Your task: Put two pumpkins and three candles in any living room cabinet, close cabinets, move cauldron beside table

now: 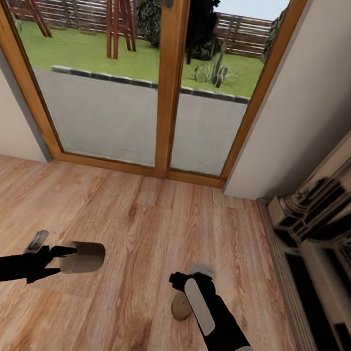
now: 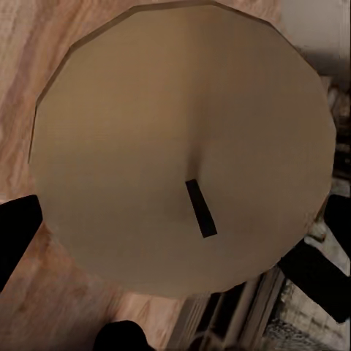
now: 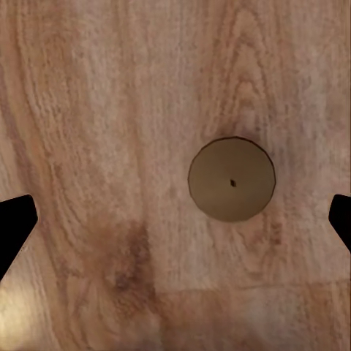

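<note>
Left gripper (image 1: 70, 254): my fingers are clamped on a squat tan candle (image 1: 84, 257), lying sideways above the floor.
Right gripper (image 3: 175, 219): my fingers are spread wide, hovering over a second candle (image 3: 232, 179) standing on the floor.
Surface: wood-grain plank floor (image 1: 134, 220), smooth and warm brown.
Room: glass doors in a wooden frame (image 1: 170, 72) ahead; a beige fireplace surround (image 1: 325, 233) on my right.

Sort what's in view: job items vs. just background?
Job items:
- candle held in the left gripper, fingers on either side of it
- second candle standing on the floor under the open right gripper

Background:
- glass patio doors
- beige fireplace surround on the right
</note>
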### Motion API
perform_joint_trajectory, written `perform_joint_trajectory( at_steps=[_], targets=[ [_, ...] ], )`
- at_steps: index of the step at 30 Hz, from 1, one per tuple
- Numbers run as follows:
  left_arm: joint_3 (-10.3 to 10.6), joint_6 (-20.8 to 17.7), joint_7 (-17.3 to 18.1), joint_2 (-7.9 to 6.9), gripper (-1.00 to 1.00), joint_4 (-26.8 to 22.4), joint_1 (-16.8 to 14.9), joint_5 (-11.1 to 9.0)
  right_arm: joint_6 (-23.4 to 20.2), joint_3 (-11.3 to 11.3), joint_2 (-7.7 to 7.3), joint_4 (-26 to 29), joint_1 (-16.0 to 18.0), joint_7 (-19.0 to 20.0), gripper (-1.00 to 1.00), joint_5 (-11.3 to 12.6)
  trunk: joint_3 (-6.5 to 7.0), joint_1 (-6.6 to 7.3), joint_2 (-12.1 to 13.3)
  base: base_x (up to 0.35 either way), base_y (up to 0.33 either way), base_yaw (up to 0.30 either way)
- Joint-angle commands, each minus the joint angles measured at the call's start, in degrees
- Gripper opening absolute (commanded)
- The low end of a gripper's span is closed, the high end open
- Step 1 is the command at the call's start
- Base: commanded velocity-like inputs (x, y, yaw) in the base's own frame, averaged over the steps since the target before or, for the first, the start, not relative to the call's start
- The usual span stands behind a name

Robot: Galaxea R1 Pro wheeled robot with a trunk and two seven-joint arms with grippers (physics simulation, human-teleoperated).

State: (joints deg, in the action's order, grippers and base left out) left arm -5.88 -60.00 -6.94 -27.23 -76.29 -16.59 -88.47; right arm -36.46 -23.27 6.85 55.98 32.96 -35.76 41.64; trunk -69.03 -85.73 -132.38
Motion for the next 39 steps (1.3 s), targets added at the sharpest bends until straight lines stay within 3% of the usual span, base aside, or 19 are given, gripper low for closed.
perform_joint_trajectory(
  at_steps=[1,4,6,11,15,17,21,33,39],
  targets=[
    [0.0,0.0,1.8,-1.24,-1.00,0.0,0.8,-1.8,0.3,-0.5,-0.08,0.0,0.0,1.4,1.00,-0.1,-0.18,-0.23,-0.4,0.000,0.000,0.000],
    [-0.1,0.0,6.5,-3.67,-1.00,0.1,2.7,-4.3,1.9,-1.2,-0.42,0.0,0.0,4.5,1.00,-0.2,-0.72,-0.89,-1.6,0.000,0.000,0.000],
    [-0.2,0.0,11.6,-4.76,-1.00,0.2,3.7,-5.1,3.6,-1.4,-0.71,-0.1,0.0,6.9,1.00,-0.2,-1.08,-1.32,-2.4,0.000,0.000,0.000],
    [-0.3,0.0,17.0,-5.50,-1.00,0.3,4.2,-5.5,4.5,-1.3,-0.85,-0.5,0.0,8.2,1.00,-0.3,-1.98,-2.42,-4.4,0.000,0.000,0.000],
    [-0.3,0.0,22.1,-6.21,-1.00,0.6,4.7,-5.5,4.6,-1.3,-0.86,-0.7,0.0,8.4,1.00,-0.3,-1.98,-2.42,-4.4,0.000,0.000,0.000],
    [-0.3,0.0,26.0,-7.04,-1.00,0.7,5.2,-5.3,4.6,-1.3,-0.87,-0.8,0.0,8.4,1.00,-0.3,-1.98,-2.42,-4.4,0.000,0.000,0.000],
    [-0.1,0.0,30.5,-8.37,-1.00,0.8,5.5,-5.1,4.6,-1.2,-0.89,-0.9,0.0,8.4,1.00,-0.3,-2.70,-3.30,-6.0,0.000,0.000,0.000],
    [0.6,0.0,32.0,-8.71,-1.00,0.8,5.6,-5.1,7.1,-0.9,-1.60,-2.7,0.0,8.4,1.00,-0.4,-4.85,-5.94,-10.8,0.000,0.000,0.000],
    [0.7,0.0,32.0,-8.72,-1.00,0.8,5.6,-5.1,7.9,-0.7,-1.71,-4.7,0.2,8.5,1.00,-0.4,-6.18,-6.10,-10.9,0.000,0.000,0.000]
  ],
)
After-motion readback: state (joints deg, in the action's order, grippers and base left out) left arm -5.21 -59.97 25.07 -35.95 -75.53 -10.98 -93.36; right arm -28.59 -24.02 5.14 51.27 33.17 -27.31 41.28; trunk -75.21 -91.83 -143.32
